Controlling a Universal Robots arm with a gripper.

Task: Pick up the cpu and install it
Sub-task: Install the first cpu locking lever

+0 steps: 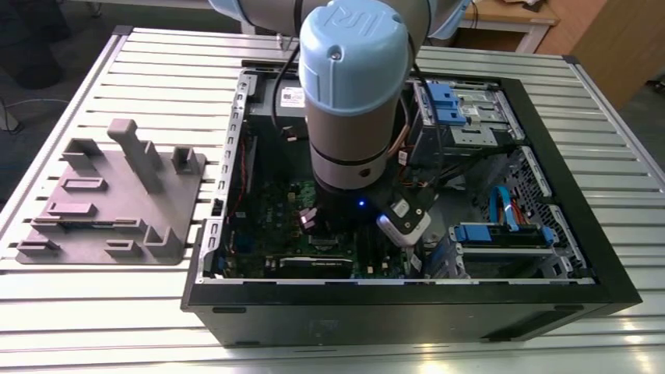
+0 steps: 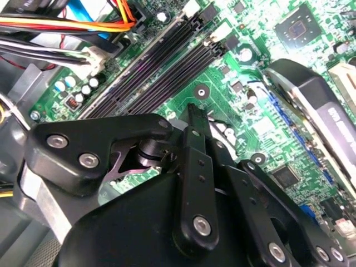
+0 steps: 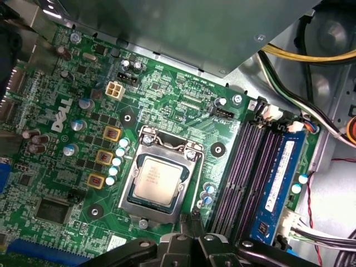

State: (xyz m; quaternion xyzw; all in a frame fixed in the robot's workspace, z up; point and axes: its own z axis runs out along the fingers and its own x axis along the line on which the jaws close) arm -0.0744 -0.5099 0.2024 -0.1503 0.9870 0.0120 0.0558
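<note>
The cpu (image 3: 157, 178), a small silvery square chip, lies flat inside the metal socket frame (image 3: 162, 146) on the green motherboard (image 3: 183, 105) in the first wrist view. My gripper (image 3: 196, 218) hangs just beside the socket's corner, between it and the memory slots, and is apart from the chip. Its black fingers (image 2: 194, 133) are pressed together with nothing between them in the second wrist view. In the exterior view the arm (image 1: 353, 93) reaches down into the open computer case (image 1: 416, 308), hiding the socket.
Dark memory slots (image 3: 245, 167) and a blue memory module (image 3: 281, 178) run beside the socket. Yellow and black cables (image 3: 311, 55) hang by the case wall. An expansion card (image 2: 311, 105) sits nearby. A grey plastic tray (image 1: 104, 202) rests at the exterior view's left.
</note>
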